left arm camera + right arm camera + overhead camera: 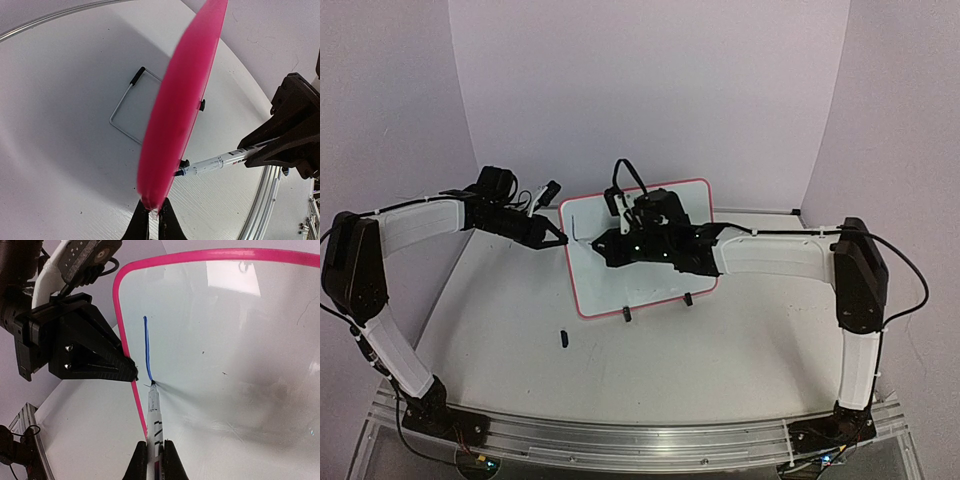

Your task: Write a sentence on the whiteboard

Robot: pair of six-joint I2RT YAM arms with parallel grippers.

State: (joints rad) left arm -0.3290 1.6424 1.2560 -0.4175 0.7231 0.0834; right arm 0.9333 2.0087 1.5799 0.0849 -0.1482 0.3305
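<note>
Top cam looks down at the front of the whiteboard from high and well back. Left wrist cam sits right at its pink side edge, edge-on; right wrist cam faces the front close up, sharing that edge

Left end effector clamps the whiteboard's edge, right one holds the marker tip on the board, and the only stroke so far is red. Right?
Not quite: the stroke is blue, not red, as the right wrist view shows. The rest stands: the left end effector clamps the whiteboard at its edge, and the right end effector holds the marker tip on the board.
</note>
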